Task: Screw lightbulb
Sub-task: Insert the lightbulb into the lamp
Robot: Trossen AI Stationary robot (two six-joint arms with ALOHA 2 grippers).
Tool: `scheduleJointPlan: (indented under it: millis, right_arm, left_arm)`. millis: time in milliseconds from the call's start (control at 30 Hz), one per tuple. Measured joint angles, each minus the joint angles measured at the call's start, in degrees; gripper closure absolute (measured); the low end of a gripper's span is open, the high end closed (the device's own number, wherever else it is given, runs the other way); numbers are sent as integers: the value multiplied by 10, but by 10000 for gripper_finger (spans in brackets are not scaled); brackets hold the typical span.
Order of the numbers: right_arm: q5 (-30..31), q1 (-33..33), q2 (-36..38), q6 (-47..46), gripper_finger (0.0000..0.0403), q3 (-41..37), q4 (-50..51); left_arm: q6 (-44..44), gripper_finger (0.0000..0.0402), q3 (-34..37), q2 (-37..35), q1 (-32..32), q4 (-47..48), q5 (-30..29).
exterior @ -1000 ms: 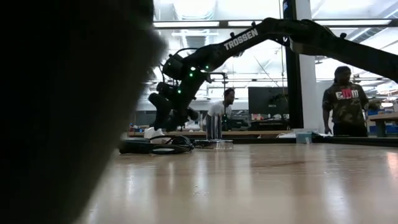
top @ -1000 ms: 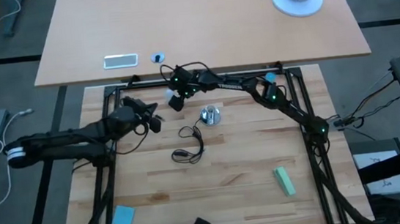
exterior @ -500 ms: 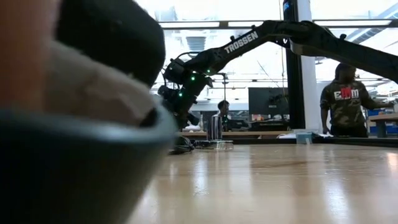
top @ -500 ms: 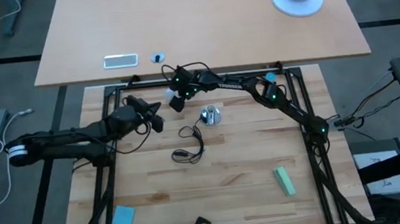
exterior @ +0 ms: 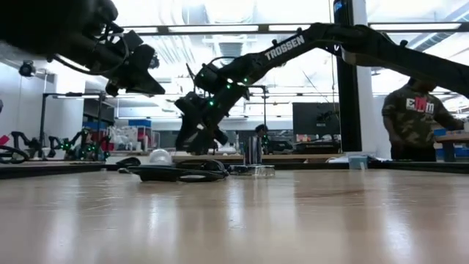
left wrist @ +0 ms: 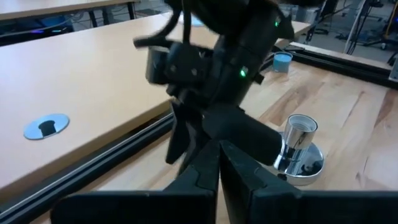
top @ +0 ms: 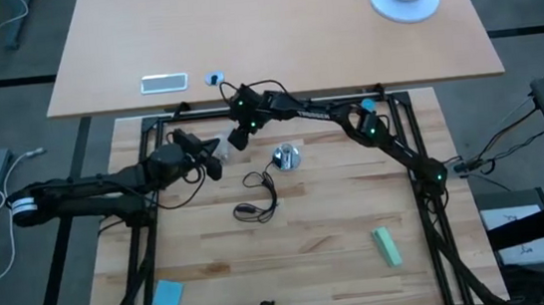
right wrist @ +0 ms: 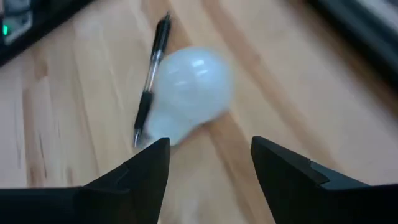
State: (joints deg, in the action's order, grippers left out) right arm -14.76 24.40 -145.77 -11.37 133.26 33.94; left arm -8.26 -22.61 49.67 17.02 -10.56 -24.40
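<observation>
Hovering right tool point(right wrist: 208, 165), fingers spread wide, just above lightbulb point(right wrist: 186, 87) lying beside pen point(right wrist: 149, 84).

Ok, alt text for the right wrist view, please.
A frosted-white lightbulb lies on the wooden table next to a black pen, just ahead of the right claw, whose two dark fingers are spread open.
</observation>
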Motion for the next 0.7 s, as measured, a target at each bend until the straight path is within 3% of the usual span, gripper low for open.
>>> scheduleJointPlan:
  millis: [133, 267, 433, 700]
  right_arm:
    - [17, -16, 1, -20, 181, 14, -1]
    - [26, -42, 1, -17, 181, 15, -2]
    - [125, -78, -3, 32, 181, 14, -34]
    - [134, -78, -38, -3, 181, 13, -81]
  left_arm:
    - [9, 400, 0, 0, 0, 8, -1]
    - [12, 398, -1, 0, 0, 94, -36]
    - [-42, 399, 0, 5, 1, 173, -110]
    - [-63, 398, 0, 12, 0, 165, -91]
